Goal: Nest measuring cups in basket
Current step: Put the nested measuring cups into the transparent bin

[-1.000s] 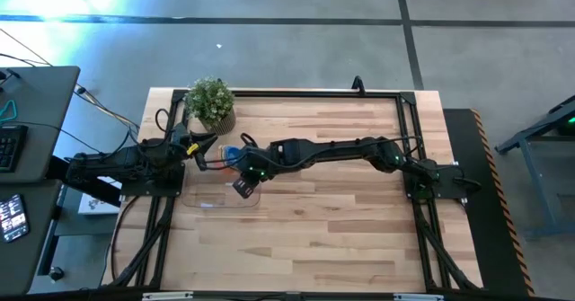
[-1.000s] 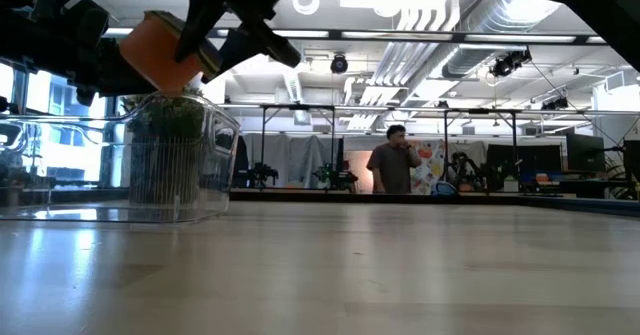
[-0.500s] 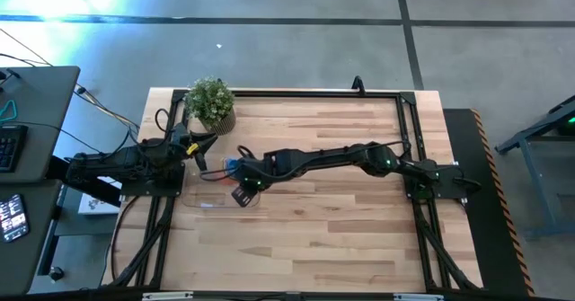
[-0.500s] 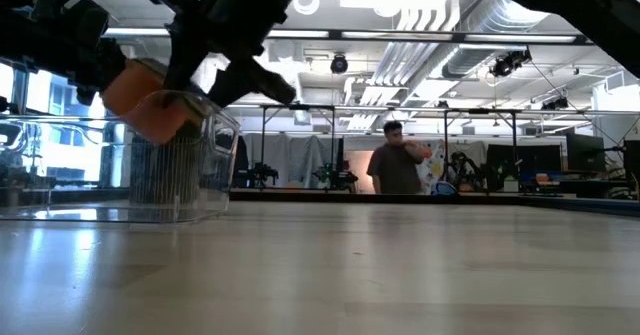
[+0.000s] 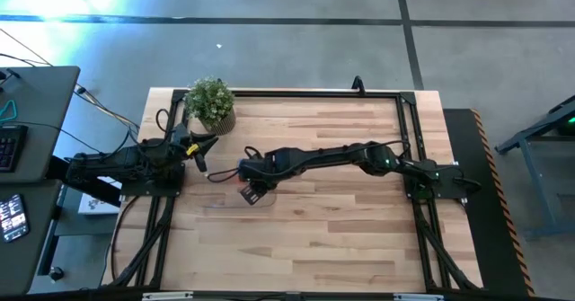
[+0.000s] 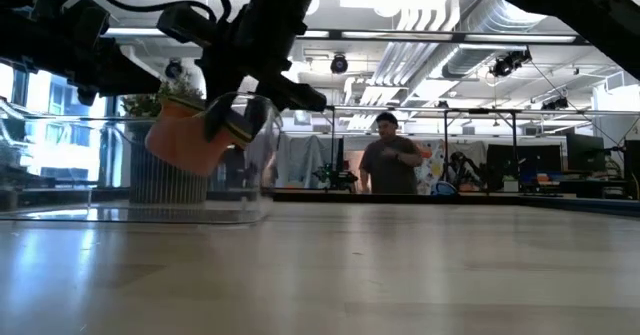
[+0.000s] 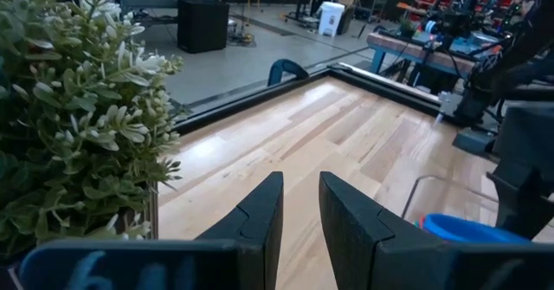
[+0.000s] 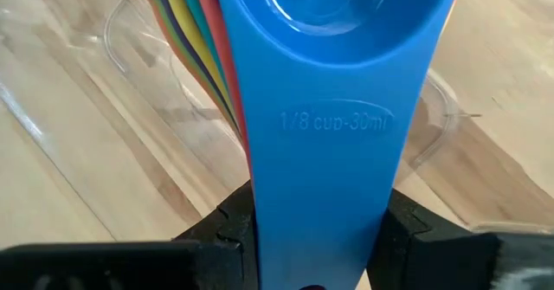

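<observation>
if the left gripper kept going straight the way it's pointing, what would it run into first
Probably nothing close: ahead of the left gripper lies bare table up to the black frame edge. The potted plant sits off to one side.

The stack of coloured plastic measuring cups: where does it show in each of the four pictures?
High view: mostly hidden under the right end effector, over the clear plastic basket.
Low view: stack of coloured plastic measuring cups, orange outermost, left of centre, inside the basket.
Left wrist view: blue rim at the bottom right.
Right wrist view: fills the centre, blue handle foremost.
Shared landmark: the basket.
</observation>
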